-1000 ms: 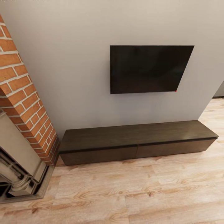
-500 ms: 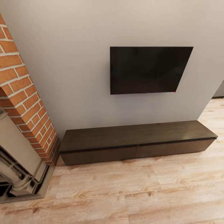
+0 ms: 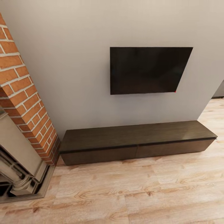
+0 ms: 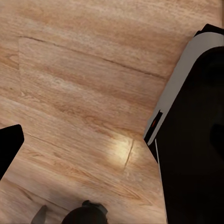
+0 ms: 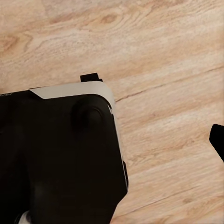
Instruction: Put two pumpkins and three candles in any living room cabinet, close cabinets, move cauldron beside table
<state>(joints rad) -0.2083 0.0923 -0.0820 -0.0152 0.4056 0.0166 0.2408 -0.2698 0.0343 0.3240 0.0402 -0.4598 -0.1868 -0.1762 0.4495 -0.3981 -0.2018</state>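
Note:
The cabinet (image 3: 137,137) is a long, low dark-brown unit standing on the floor against the grey wall, in the middle of the head view. Both of its wide drawer fronts sit flush and shut, and its flat top is bare. No pumpkins, candles or cauldron are in view. In the left wrist view, my left gripper (image 4: 112,147) hangs over the wooden floor with one dark fingertip (image 4: 8,147) at the picture's edge and nothing between the fingers. My right gripper (image 5: 112,140) likewise has a dark fingertip (image 5: 217,140) at the edge, with floor and my own base beneath.
A black TV (image 3: 149,70) hangs on the wall above the cabinet. A brick chimney (image 3: 21,90) and a stone fireplace surround (image 3: 18,174) stand to the left. Pale wood floor (image 3: 130,193) lies in front. My black-and-white base (image 4: 196,140) (image 5: 60,154) is close under both wrists.
The whole head picture has slipped down very slightly, so the camera moved a touch. Nothing in the room has moved.

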